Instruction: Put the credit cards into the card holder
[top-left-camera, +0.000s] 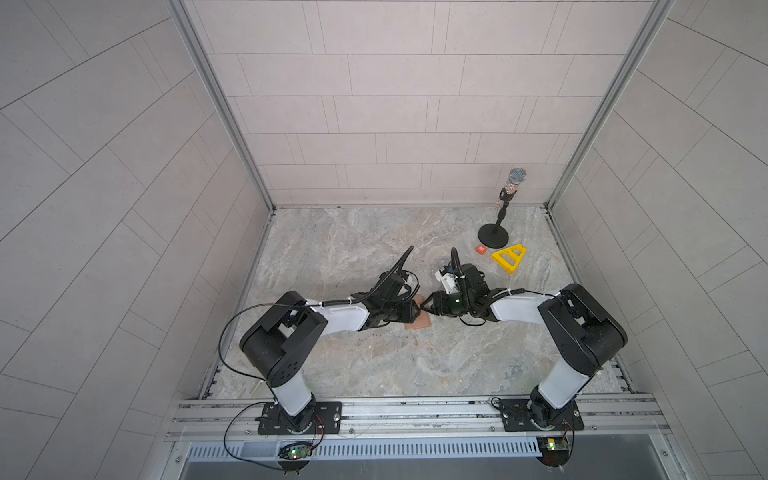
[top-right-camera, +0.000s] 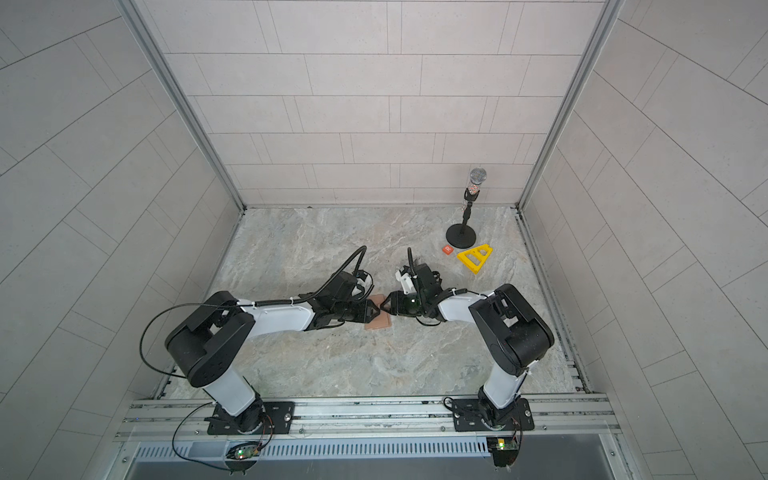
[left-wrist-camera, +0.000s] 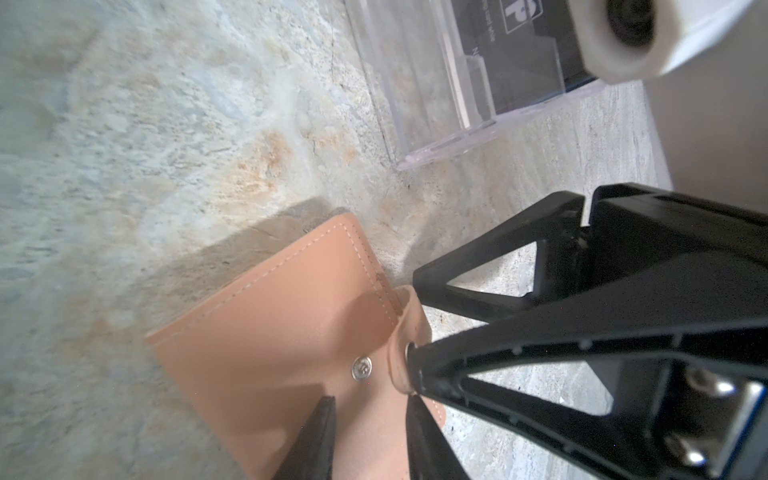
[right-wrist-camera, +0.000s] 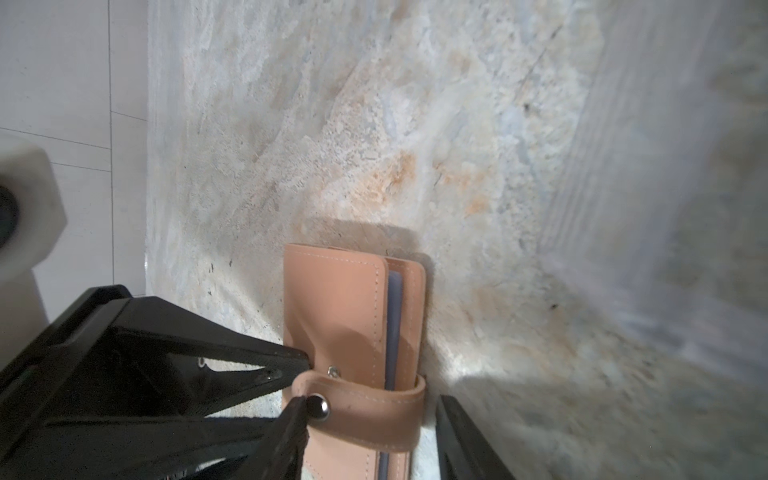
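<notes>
1. Mid-table, the tan card holder lies flat on the marble table, and both claws meet over it.
2. Its snap tab is undone, leaving the stud bare.
3. Right gripper: jaws apart, astride the tab, with one finger touching the tab's snap end.
4. Left gripper: fingers partly parted at the holder's edge beside the tab. I cannot tell whether they grip it.
5. A pale lilac edge shows between the covers.
6. Near the holder sits a clear box with a black card inside.
7. Far right stand a microphone, an orange tile and a yellow piece.
</notes>
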